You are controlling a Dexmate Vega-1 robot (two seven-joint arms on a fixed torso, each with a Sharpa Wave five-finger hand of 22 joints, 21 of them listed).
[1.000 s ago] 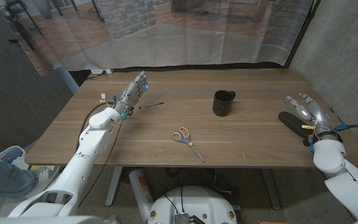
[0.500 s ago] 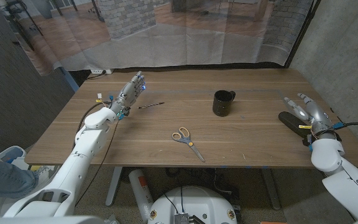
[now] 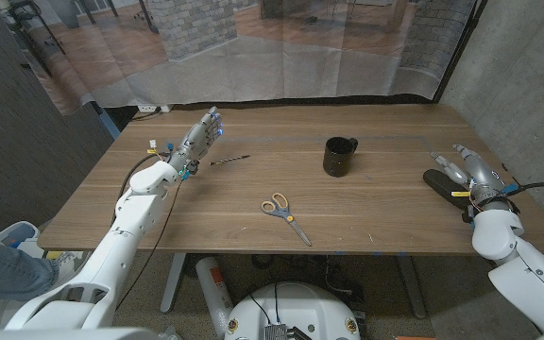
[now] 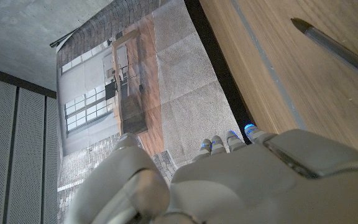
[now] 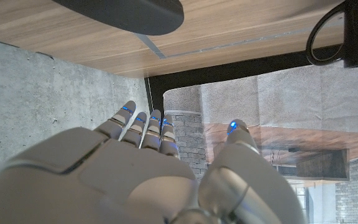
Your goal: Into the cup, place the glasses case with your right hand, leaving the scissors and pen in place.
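Wooden desk point(image 3: 206, 203) carried four loose things. Black glasses case point(image 3: 442, 183) lay flat near the right edge, at about 3 o'clock of the desk, well apart from the black cup point(image 3: 339, 156), which stood upright right of center with its handle toward 1 o'clock. Right hand point(image 3: 465, 166) sat just beside the case on its 2 o'clock side, fingers point(image 3: 445, 161) extended and a little apart, holding nothing; whether they touched the case could not be told from the head view. In the right wrist view the hand's back point(image 5: 104, 180) filled the lower part, fingertips straight with blue lights, the dark case end point(image 5: 126, 11) and the cup's handle point(image 5: 328, 37) just past them, no contact seen. Scissors point(image 3: 282, 214) with pale and yellow handles lay closed near the front middle, at roughly 7 o'clock from the cup, well apart from it. Pen point(image 3: 228, 161) lay left of center, at 9 o'clock from the cup, tip end also seen in the left wrist view point(image 4: 334, 43). Left hand point(image 3: 201, 138) was held at the desk's far left, at 10 o'clock, fingers straight and close together, nothing in them, near the pen but apart from it. Gray curtain point(image 3: 281, 47) hung behind the desk.
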